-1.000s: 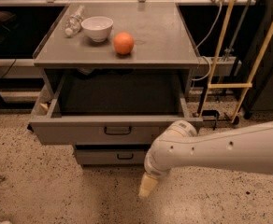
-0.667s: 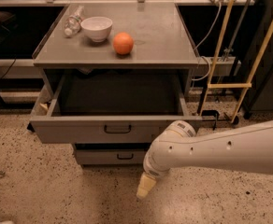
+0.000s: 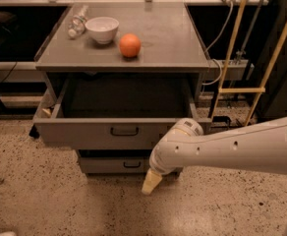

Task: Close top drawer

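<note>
The wide grey top drawer [image 3: 84,132] stands pulled far out of its cabinet, its shallow dark tray looking empty, with a small dark bar handle [image 3: 124,131] in the middle of its flat front. My white arm reaches in from the right, and my gripper [image 3: 151,182] hangs low in front of the cabinet, below and right of the drawer's front panel, its cream tip pointing at the floor. It is against the drawer front.
On the cabinet top [image 3: 173,43] are an orange [image 3: 129,45], a white bowl [image 3: 102,29] and a clear plastic bottle [image 3: 76,23]. A narrower lower drawer front [image 3: 115,165] sits under the open one. Yellow poles [image 3: 232,48] and cables stand to the right. Speckled floor lies in front.
The arm and gripper have shifted only slightly, a little left and toward the cabinet. The drawer has stayed open but has moved in slightly.
</note>
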You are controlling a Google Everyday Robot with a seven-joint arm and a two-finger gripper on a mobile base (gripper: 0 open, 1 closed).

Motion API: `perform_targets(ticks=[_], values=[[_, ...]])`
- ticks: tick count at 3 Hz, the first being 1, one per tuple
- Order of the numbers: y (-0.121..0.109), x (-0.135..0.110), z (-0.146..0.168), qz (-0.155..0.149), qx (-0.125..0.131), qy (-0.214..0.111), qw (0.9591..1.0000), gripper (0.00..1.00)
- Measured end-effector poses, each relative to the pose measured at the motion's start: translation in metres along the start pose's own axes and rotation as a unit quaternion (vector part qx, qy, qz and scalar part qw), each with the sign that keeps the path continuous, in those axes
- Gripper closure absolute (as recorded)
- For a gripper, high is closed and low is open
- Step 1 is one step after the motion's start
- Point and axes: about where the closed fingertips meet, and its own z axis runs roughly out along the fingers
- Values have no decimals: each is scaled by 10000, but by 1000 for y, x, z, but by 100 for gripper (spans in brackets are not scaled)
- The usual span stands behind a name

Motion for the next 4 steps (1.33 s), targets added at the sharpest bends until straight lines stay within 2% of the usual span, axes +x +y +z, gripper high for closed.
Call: perform_targets(ticks=[1,2,3,4], values=[[0,0,0,0,1,0,10000,0],[-47,-36,-5,2,369,-138,9992,0],[-59,-45,-6,7,477,-145,9988,0],[-96,-80,-10,47,737,-227,9970,0]])
